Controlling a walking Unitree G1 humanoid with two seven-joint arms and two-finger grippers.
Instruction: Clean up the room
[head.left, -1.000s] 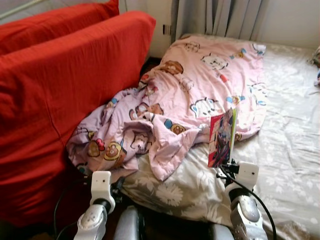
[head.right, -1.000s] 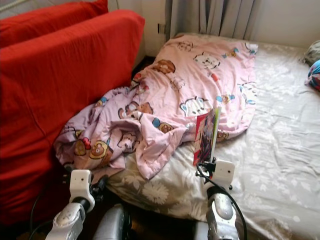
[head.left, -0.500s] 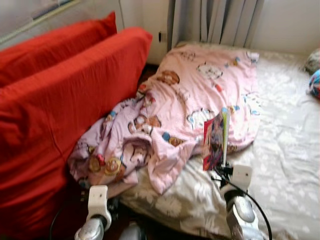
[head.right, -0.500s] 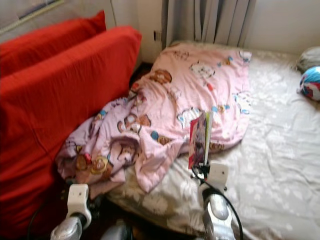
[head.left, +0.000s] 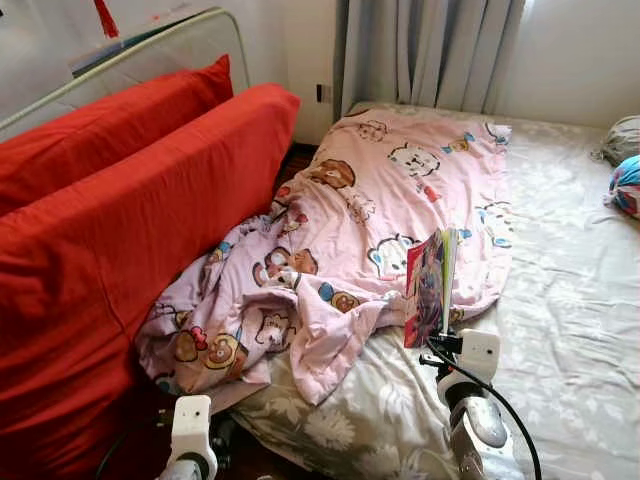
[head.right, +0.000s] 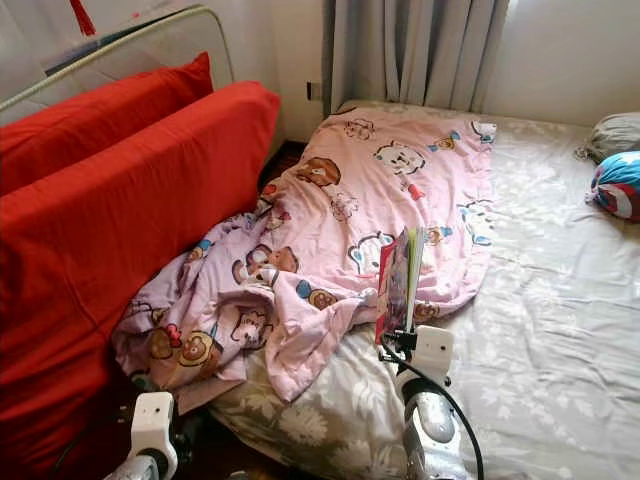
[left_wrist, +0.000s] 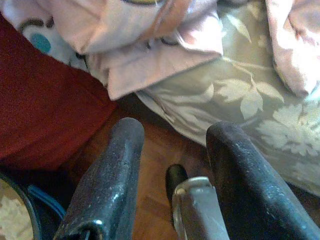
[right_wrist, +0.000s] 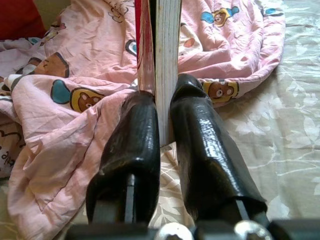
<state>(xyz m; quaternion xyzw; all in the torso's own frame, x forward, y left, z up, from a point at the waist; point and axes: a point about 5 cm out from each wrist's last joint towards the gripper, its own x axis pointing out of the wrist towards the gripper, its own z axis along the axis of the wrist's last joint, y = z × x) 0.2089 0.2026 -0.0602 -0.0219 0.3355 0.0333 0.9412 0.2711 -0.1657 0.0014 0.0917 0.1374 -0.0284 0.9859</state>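
Note:
My right gripper (right_wrist: 160, 102) is shut on a thin book (head.left: 431, 287) with a red, illustrated cover, held upright on its edge above the near part of the bed. In the right wrist view the book's white page edge (right_wrist: 165, 45) rises between the two black fingers (right_wrist: 132, 135). A crumpled pink cartoon-print blanket (head.left: 355, 215) lies across the left half of the bed, just beyond the book. My left gripper (left_wrist: 172, 165) hangs low by the bed's near corner, open, with wooden floor between its fingers.
The bed has a grey floral sheet (head.left: 570, 290). A large red cushion (head.left: 120, 230) stands against the bed's left side. A blue and red cushion (head.right: 617, 186) and a grey bundle (head.right: 612, 132) lie at the far right. Curtains (head.left: 430, 50) hang behind.
The camera has pulled back and risen, so more of the bed, the curtains and the blue and red cushion are visible. The book stays clamped upright in my right gripper.

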